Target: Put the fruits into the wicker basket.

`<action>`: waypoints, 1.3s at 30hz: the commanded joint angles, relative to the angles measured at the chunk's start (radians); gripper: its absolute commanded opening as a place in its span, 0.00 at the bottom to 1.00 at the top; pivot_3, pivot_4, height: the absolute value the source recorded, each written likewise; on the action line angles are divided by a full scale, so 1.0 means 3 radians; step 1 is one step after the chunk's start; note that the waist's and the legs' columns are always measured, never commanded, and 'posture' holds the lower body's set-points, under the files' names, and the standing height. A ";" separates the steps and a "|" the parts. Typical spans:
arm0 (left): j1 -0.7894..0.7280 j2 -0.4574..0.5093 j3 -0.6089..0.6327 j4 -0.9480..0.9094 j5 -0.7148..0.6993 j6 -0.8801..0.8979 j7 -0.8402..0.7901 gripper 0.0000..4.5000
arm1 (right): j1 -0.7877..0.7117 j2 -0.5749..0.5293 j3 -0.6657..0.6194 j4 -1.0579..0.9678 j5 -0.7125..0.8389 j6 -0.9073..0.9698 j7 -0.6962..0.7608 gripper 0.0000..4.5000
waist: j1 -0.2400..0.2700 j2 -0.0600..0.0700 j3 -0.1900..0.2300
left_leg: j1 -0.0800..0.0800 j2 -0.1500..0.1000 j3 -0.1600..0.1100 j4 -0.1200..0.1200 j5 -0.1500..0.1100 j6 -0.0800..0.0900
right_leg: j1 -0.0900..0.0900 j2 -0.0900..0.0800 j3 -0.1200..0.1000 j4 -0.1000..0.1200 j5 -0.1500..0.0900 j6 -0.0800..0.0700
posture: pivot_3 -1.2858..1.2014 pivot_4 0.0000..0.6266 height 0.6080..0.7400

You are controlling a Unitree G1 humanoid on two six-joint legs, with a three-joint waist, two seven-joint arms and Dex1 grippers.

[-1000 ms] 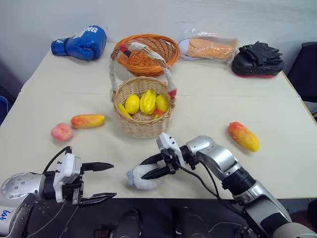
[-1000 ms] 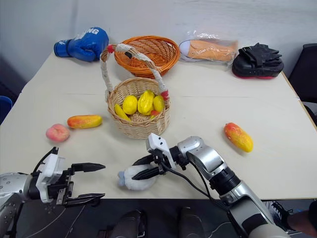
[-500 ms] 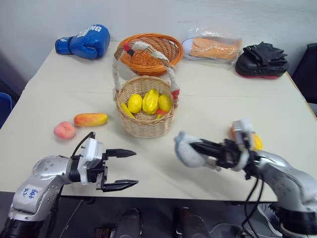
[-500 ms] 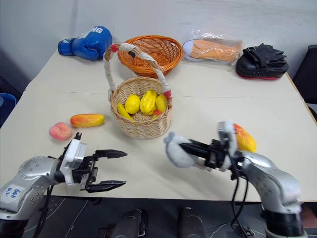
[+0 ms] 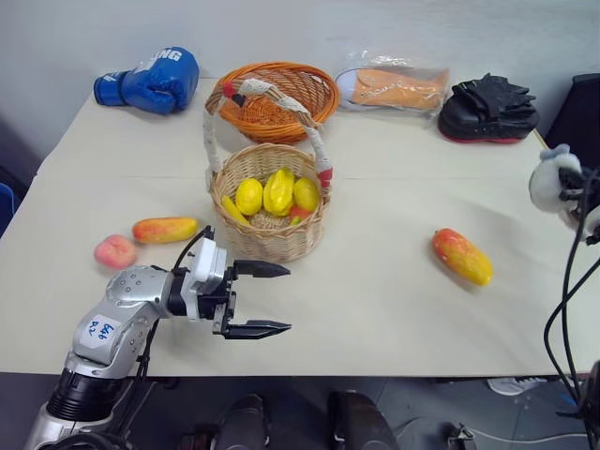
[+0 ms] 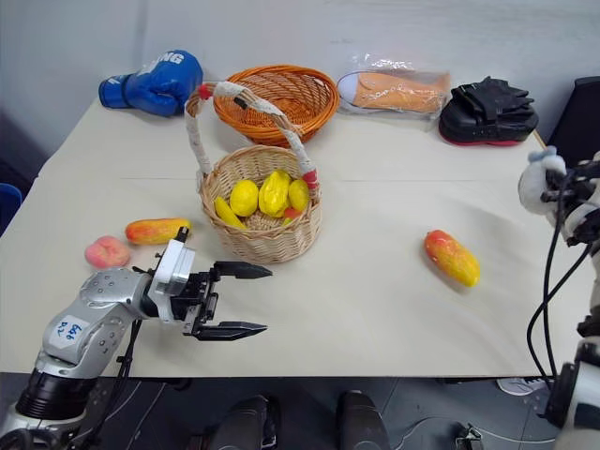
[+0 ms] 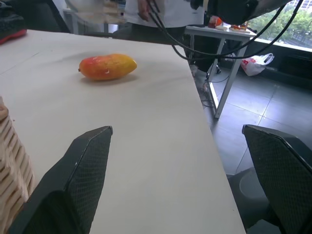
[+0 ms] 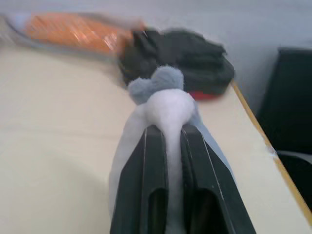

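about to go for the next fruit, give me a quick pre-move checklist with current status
1. Left gripper open with nothing between its fingers: ok.
2. Right gripper free for fruit: not ok, shut on the plush toy at the table's right edge.
3. Fruits out of the wicker basket: not ok, peach, left mango and right mango lie on the table.
4. Room in the basket: cannot tell, yellow fruits already inside.
5. Handle upright, sides open: ok.
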 commanded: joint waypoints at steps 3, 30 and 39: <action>-0.0008 -0.0049 0.0100 -0.0136 -0.0077 -0.0023 0.0102 1.00 | -0.0279 -0.0132 0.0040 0.0839 -0.0271 -0.0541 -0.0074 0.07 | -0.0001 0.0011 0.0007 | -0.0002 0.0000 0.0003 0.0006 0.0000 0.0000 | -0.0002 -0.0001 0.0003 0.0002 0.0001 0.0003 | 0.52 0.24 1.00; 0.1607 0.0147 0.1582 0.0609 0.0489 -0.1100 0.0525 1.00 | 0.2375 0.0619 0.0838 -0.3896 0.0974 -0.0576 0.2122 1.00 | 0.0009 0.0009 0.0005 | 0.0015 0.0029 -0.0012 0.0007 -0.0028 0.0010 | 0.0008 -0.0008 0.0016 -0.0002 0.0005 0.0009 | 0.52 0.24 1.00; 0.2225 0.0040 0.2350 0.0987 0.0492 -0.1244 0.0814 1.00 | 0.2757 0.1041 0.1229 -0.4070 0.0689 -0.0708 0.1902 1.00 | -0.0001 -0.0009 -0.0005 | 0.0016 0.0031 -0.0016 0.0005 -0.0040 0.0011 | 0.0009 -0.0043 -0.0012 -0.0001 -0.0002 -0.0009 | 0.52 0.24 1.00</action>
